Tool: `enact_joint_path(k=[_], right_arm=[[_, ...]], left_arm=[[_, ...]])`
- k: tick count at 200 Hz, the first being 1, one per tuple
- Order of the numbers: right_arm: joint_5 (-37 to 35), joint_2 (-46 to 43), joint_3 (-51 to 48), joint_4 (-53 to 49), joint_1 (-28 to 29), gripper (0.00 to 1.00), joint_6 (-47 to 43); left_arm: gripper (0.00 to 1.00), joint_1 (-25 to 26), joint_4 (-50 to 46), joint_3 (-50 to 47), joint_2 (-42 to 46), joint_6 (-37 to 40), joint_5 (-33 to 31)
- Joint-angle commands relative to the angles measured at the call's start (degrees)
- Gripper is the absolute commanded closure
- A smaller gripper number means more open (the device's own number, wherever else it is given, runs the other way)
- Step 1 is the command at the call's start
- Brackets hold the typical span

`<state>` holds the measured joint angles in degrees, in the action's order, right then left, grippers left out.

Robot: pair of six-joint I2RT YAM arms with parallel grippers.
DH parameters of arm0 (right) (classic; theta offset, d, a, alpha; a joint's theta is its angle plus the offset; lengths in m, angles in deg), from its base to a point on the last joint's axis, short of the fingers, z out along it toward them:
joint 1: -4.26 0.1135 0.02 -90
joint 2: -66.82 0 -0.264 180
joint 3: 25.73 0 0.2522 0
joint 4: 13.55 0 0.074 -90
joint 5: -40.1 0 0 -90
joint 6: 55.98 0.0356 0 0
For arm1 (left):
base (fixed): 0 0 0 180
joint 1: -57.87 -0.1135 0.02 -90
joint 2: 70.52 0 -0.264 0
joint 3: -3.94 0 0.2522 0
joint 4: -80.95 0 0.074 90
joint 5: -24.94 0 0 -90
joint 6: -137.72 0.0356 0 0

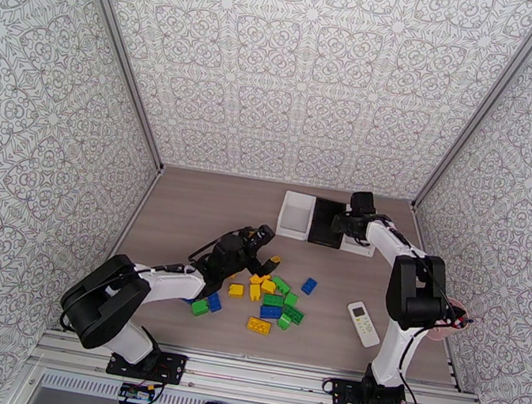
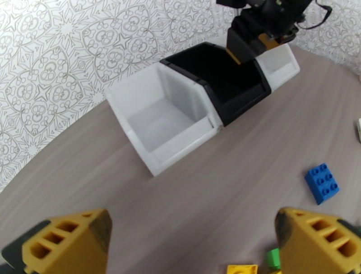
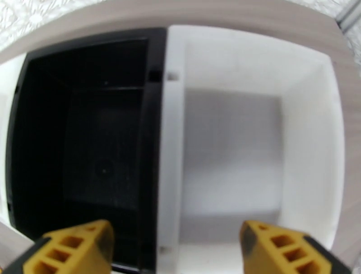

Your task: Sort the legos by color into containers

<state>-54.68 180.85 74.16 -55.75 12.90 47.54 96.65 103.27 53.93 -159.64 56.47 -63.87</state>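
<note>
Shows the left gripper [image 1: 266, 253], fingers spread and empty, above the far edge of the scattered blue, yellow and green studded plastic legos [image 1: 273, 300], nearer them than the right gripper [image 3: 176, 247], likewise spread and empty, over the black plastic bin [image 3: 104, 148] and right-hand white plastic bin [image 3: 234, 153] beyond.

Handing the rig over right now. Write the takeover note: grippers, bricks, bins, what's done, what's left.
Left gripper: jaws open, empty, beside the legos heaped mid-table.
Right gripper: jaws open, empty, above the seam between the black bin and right white bin.
Left white bin, like those two, looks empty.
Done: nothing sorted.
Left: every blue, yellow and green brick.
</note>
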Motion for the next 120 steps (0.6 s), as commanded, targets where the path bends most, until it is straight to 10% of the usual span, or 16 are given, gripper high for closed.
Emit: enact_joint_path(k=[1, 61, 120], right_arm=[[1.5, 2.27, 3.16, -2.58, 0.14, 0.36, 1.47], [1.02, 2.86, 4.1, -3.35, 1.32, 0.67, 2.01], [0.31, 2.68, 4.41, -3.72, 5.34, 0.72, 2.96]], left_arm=[[0.0, 0.86, 2.29, 1.7, -1.05, -1.79, -1.41], [0.0, 1.39, 2.97, 0.55, -0.2, -2.28, -1.69], [0.0, 1.66, 2.88, -4.34, 4.48, -4.87, -4.35]])
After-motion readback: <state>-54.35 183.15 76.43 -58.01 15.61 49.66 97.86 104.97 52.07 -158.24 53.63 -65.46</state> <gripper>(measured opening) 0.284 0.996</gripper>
